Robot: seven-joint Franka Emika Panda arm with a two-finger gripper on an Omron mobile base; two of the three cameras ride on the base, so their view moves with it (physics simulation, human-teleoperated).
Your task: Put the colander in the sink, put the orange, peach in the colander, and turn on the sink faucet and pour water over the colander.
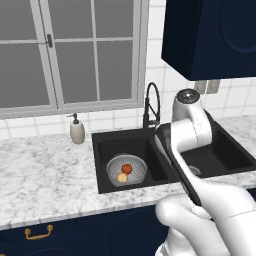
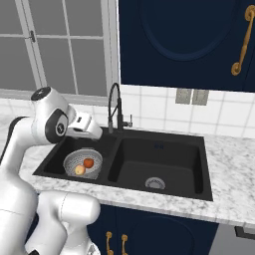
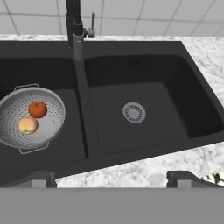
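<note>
Centrally, the sink (image 3: 131, 144) shows two basins. At nine o'clock in the hand view, the colander (image 3: 17, 118) sits in the left basin, holding the orange (image 3: 37, 109) and, at its seven o'clock, the peach (image 3: 28, 125). At twelve o'clock stands the faucet (image 3: 74, 26). Above, the gripper (image 3: 109, 179) hangs wide, empty.

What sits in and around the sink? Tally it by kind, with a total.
Fruit: 2, the orange and the peach, both in the colander
Colander: 1, in the sink's left basin
Sink faucet: 1
Soap dispenser: 1, on the counter
Drains in view: 1
Total: 6
</note>
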